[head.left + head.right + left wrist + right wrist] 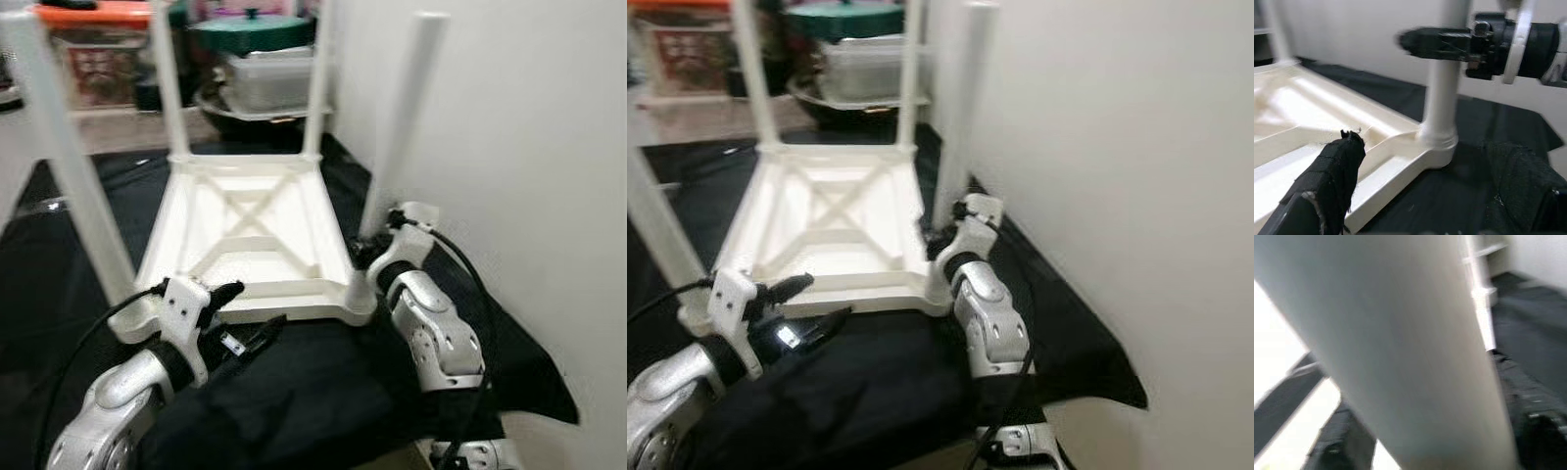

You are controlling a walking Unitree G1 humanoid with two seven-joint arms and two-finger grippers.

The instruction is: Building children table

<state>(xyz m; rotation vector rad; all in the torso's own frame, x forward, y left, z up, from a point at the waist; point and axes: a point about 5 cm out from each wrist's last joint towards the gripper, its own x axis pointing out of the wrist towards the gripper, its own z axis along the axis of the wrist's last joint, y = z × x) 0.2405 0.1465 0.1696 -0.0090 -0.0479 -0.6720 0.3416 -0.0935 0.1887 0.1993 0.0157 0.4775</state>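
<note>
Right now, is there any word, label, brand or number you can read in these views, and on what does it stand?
No text can be read.
The box with the orange lid at the back carries a printed label, too blurred to read.
The white table, its legs and the black cloth bear no marking.

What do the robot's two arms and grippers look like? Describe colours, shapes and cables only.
Both arms are glossy silver with rounded, segmented shells and black joints. The left gripper has long black fingers on a white bracket dotted with screws; a thin black cable loops from it. The right gripper is black behind a white bracket, with black cables along the arm.
</note>
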